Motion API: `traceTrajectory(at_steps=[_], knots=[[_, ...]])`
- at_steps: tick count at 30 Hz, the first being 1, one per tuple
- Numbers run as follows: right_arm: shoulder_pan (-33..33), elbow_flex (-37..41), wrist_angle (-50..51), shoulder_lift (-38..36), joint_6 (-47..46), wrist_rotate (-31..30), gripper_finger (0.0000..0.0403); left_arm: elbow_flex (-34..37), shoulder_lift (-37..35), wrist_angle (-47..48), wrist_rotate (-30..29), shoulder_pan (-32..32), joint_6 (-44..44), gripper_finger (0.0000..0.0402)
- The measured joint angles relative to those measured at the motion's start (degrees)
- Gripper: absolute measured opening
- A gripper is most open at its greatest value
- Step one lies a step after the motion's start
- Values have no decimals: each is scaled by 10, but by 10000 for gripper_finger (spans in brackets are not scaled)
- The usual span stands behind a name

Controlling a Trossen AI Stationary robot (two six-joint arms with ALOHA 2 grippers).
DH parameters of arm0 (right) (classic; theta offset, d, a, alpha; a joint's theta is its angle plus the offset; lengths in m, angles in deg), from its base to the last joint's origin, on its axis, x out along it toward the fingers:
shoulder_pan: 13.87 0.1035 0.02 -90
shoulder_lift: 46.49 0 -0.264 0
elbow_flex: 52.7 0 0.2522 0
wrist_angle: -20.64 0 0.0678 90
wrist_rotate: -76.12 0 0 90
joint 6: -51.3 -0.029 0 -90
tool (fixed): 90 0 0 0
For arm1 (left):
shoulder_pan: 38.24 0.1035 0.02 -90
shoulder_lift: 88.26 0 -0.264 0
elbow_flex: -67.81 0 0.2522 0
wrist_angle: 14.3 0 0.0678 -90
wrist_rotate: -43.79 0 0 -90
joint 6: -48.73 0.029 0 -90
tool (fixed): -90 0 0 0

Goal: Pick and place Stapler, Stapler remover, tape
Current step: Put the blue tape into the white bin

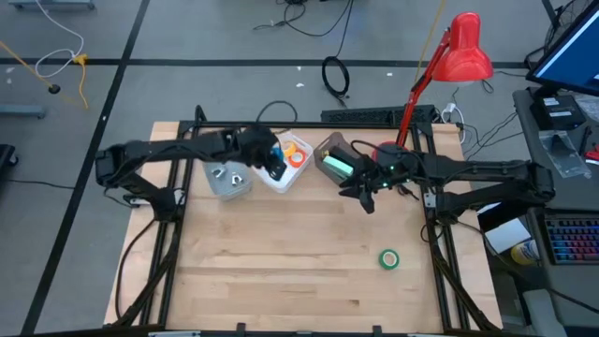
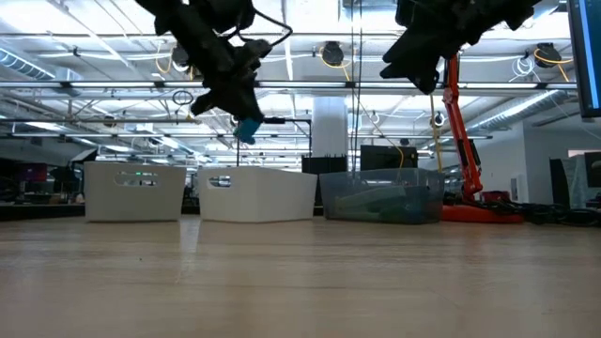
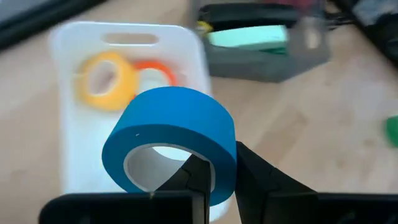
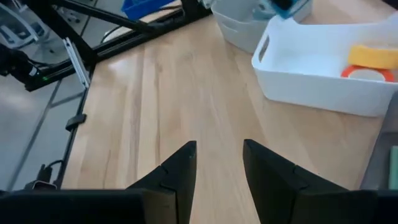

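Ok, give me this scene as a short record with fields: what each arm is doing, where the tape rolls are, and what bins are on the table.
left gripper: jaws shut on the blue tape roll, held above the white bin
right gripper: jaws open, empty, above the table near the grey bin
white bin: holds the yellow tape roll and orange tape roll
green tape roll: lying on the table, apart from the bins
bins: three in a row at the far side

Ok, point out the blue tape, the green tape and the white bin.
blue tape [image 3: 177,118], left wrist view, on its outer blue band.
green tape [image 1: 389,259], high view, on the ring lying on the table.
white bin [image 4: 311,84], right wrist view, on its near side wall.
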Motion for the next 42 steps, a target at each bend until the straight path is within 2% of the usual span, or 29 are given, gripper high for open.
traceTrajectory(at_steps=[3, 7, 11, 17, 23, 31, 36, 42], knots=[[0, 0, 0, -2, 22, 0, 123, -23, 1, 59, 0, 31, 29, 41], [-9, 0, 4, -13, 30, 0, 121, -27, 1, 74, 0, 54, 40, 41], [-21, 0, 6, -30, 36, -14, 123, -27, 7, 69, 7, 52, 52, 41], [-27, 0, 14, -57, 36, -57, 120, -28, 62, 40, 41, 38, 51, 41], [-27, 0, 22, -70, 35, -61, 121, -33, 128, 47, 46, 46, 54, 41], [-27, 0, 23, -71, 34, -61, 119, -123, 213, 98, 34, 58, 114, 41], [-27, 0, 23, -71, 34, -61, 120, -198, 282, 187, 24, 58, 149, 41], [-27, 0, 23, -71, 34, -61, 120, -230, 305, 248, 2, 58, 170, 41]])
